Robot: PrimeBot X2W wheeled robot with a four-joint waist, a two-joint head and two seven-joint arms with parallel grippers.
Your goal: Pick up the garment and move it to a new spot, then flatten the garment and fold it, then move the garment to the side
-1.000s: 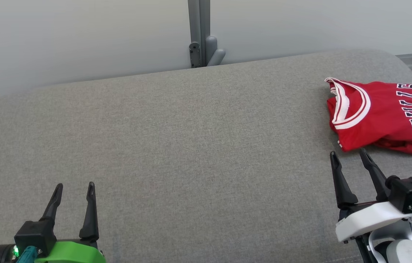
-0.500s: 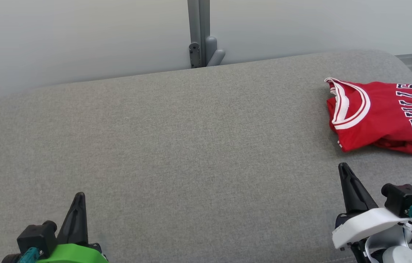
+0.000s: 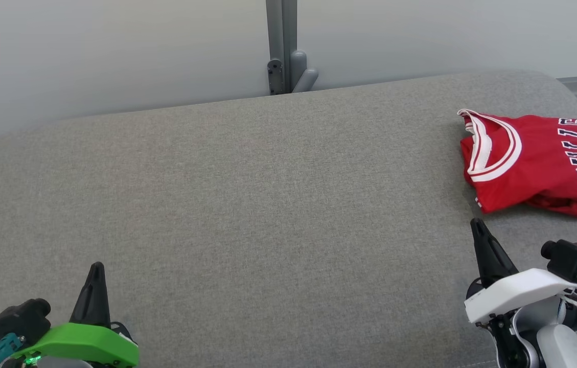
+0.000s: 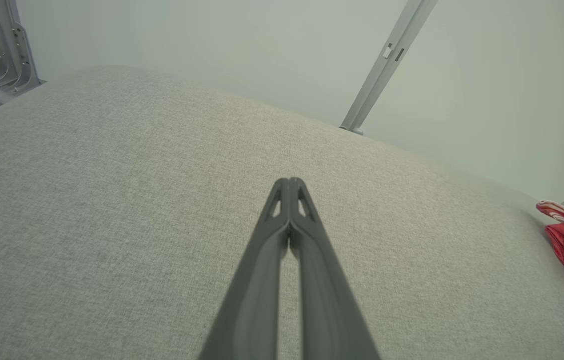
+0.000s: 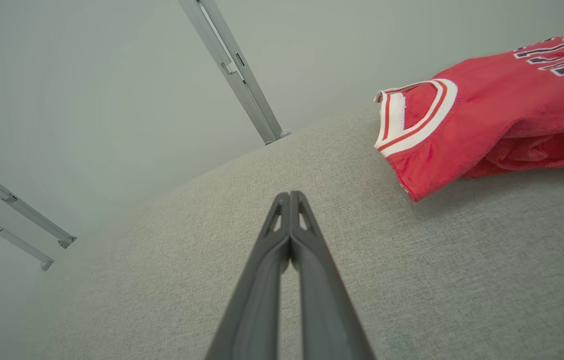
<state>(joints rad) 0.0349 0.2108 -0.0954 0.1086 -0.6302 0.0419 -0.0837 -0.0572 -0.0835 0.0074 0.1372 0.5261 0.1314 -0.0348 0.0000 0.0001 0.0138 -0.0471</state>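
The red sleeveless basketball jersey with white-striped collar and dark lettering (image 3: 533,163) lay folded into a compact bundle at the far right of the grey fabric-covered padded surface (image 3: 268,204), close to its rounded right edge. The left gripper (image 3: 96,268) sat low at the near left, well apart from the jersey, its two fingers pressed together on nothing. The right gripper (image 3: 477,227) stood just short of the jersey's near corner, likewise clenched and empty, not touching the cloth. On this evidence the fold and the move aside were judged largely complete. Hazards noted: with the jaws closed, any advance by the right arm would shove the bundle rather than take it, and a push outward could slide it over the nearby edge. A pinch on the top layer alone would likely peel the fold open. The right wrist view, looking low along the surface, exposed loose, bunched layers under the jersey's near edge, which the head view flattened into a neat outline. The head view alone established the jersey's closeness to the edge. The left wrist view caught a corner of it at far right.
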